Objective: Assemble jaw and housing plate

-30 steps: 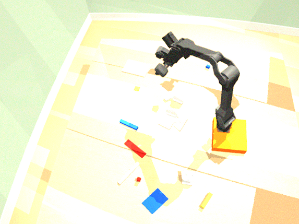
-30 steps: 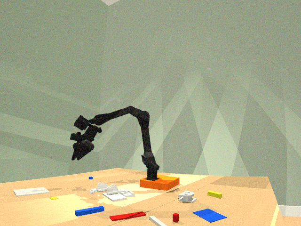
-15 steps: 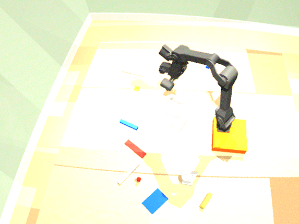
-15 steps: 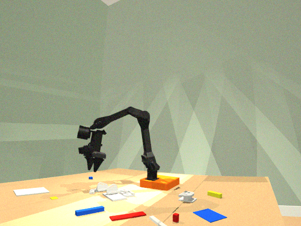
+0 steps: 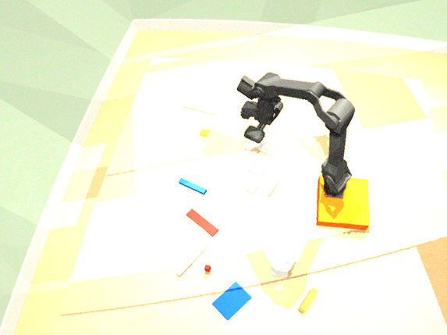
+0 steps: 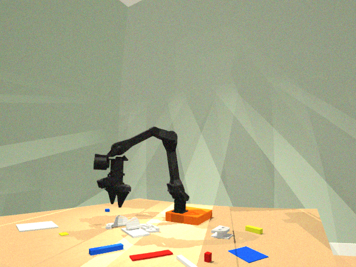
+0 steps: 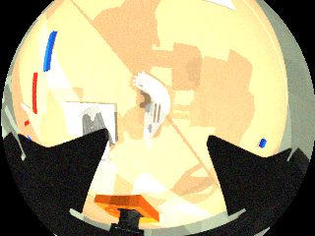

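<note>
My gripper [image 6: 115, 204] [image 7: 158, 138] is open and empty, pointing down above the table. Below it lies a loose white curved part [image 6: 120, 220] [image 7: 159, 100] with gear teeth at one end, seemingly a jaw; in the wrist view it is ahead of and between the fingertips. Beside it is a white square plate [image 6: 138, 233] [image 7: 74, 112] with a ribbed upright part [image 6: 133, 223] [image 7: 94, 120] on it. Another low white part [image 6: 149, 228] is close behind. A separate white part [image 5: 282, 268] [image 6: 221, 230] with holes on top stands farther off. Pins, meshing and which part is the housing plate cannot be made out.
A blue bar [image 5: 193, 186] [image 6: 106, 248], red bar [image 5: 202, 223] [image 6: 151, 255], red cube [image 5: 207, 268] [image 6: 207, 256], blue sheet [image 5: 231, 301] [image 6: 248, 254] and yellow block [image 5: 308, 300] [image 6: 253, 229] lie around. The arm stands on an orange base [image 5: 350, 202] [image 6: 195, 217].
</note>
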### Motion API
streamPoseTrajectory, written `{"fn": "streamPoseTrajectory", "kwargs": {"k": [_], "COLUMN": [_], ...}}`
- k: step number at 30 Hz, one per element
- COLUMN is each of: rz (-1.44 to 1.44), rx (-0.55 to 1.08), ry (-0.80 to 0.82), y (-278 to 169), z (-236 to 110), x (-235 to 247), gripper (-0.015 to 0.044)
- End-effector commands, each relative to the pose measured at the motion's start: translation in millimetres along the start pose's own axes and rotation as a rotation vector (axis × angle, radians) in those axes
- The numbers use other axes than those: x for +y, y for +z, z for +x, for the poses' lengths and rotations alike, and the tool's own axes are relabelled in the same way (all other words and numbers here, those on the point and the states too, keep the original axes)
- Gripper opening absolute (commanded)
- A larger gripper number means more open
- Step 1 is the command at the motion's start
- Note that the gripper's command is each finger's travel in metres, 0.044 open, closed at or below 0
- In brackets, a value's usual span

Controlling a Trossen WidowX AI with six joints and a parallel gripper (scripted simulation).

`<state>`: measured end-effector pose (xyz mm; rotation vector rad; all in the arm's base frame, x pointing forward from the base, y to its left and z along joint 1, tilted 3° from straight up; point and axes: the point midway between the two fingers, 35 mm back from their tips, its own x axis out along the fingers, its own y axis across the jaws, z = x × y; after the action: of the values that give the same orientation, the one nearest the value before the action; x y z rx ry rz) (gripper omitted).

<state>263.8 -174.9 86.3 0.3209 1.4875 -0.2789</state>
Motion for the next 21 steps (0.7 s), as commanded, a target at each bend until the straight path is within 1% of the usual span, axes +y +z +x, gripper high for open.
{"fn": "streamPoseTrajectory", "kwargs": {"k": [1,16,21], "rz": [0.005,0.005,0.005], "rx": [0.027,0.027,0.027], "ry": [0.001,0.001,0.001], "y": [-5.9,-6.1,-5.7], "z": [32.9,35.3,42.4], "x": [0.4,0.5,0.4], "gripper": [0.0440,0.0440,0.0440]}}
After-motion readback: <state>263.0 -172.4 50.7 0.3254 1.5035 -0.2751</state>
